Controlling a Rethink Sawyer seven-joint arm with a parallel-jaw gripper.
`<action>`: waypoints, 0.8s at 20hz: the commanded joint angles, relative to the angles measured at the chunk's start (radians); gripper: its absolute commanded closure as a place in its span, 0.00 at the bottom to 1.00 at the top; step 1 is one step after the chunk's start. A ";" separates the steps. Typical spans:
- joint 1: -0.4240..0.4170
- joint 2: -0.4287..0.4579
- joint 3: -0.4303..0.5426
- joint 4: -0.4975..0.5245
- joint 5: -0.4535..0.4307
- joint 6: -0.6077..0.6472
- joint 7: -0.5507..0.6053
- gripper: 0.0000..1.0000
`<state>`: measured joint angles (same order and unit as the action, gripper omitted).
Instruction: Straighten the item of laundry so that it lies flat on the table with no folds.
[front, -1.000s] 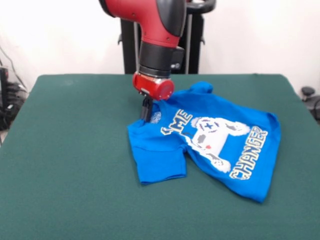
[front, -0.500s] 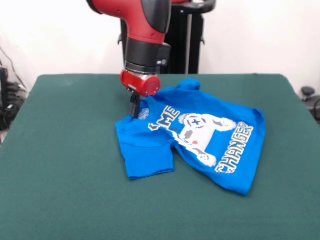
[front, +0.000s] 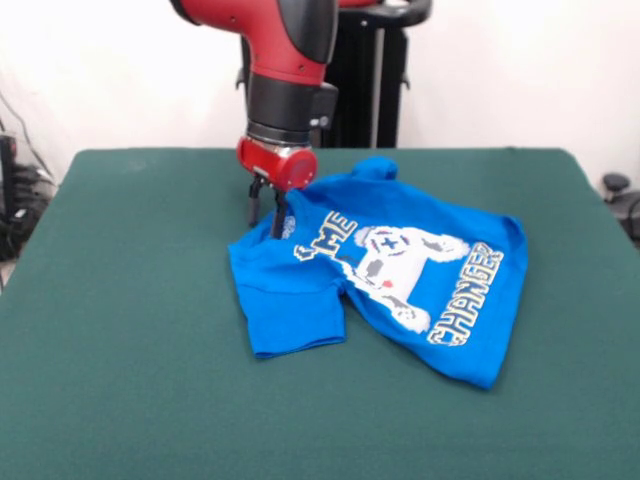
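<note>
Black fingers (front: 253, 205) stand parted on the red-and-black arm's gripper (front: 265, 212), gripping nothing, above the far-left edge of the bright blue game-controller T-shirt (front: 380, 270), which lies mid-table on dark green felt (front: 120, 300), its left side folded under; unfolding that flap seemingly comes next.

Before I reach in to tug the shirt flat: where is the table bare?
Bare felt runs along the table left of the shirt and across the near edge below its hem. Crowded: the shirt's upper left corner, where the open gripper stands.
</note>
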<state>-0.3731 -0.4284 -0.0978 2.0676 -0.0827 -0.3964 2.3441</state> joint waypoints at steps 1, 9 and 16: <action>0.009 0.036 0.055 0.018 0.004 0.080 0.119 0.00; 0.004 -0.031 0.084 0.082 -0.006 0.097 0.138 0.00; 0.043 -0.146 0.096 0.202 0.035 0.112 0.181 0.00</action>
<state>-0.3646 -0.5259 -0.0976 2.1916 -0.0825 -0.3964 2.3441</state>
